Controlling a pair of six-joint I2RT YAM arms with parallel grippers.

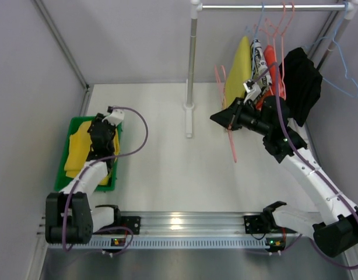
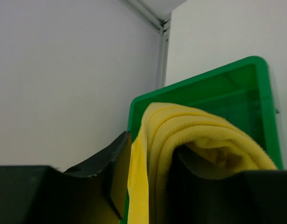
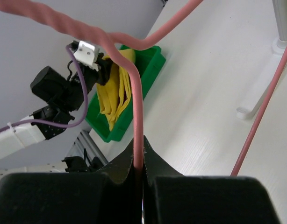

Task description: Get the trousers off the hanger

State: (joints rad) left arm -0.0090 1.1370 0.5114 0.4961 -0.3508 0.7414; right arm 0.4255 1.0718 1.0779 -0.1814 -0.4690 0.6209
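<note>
The bright yellow trousers (image 1: pixel 80 149) lie bunched in a green bin (image 1: pixel 67 153) at the left. My left gripper (image 1: pixel 103 140) is over the bin and partly open around a fold of them (image 2: pixel 190 126), which fills the gap between its fingers. The olive-yellow trousers (image 1: pixel 240 64) hang from the rail at the back right. My right gripper (image 1: pixel 224 118) is in front of them and shut on the wire of a bare pink hanger (image 1: pixel 232 146), held off the rail. In the right wrist view the wire (image 3: pixel 136 107) is pinched between the fingertips.
A rail (image 1: pixel 272 7) on a grey post (image 1: pixel 192 64) carries a black-and-white printed cloth (image 1: pixel 258 53), a red-orange garment (image 1: pixel 271 61), a black garment (image 1: pixel 301 81), a blue hanger (image 1: pixel 344 70) and more pink hangers. Walls close in on the left and right.
</note>
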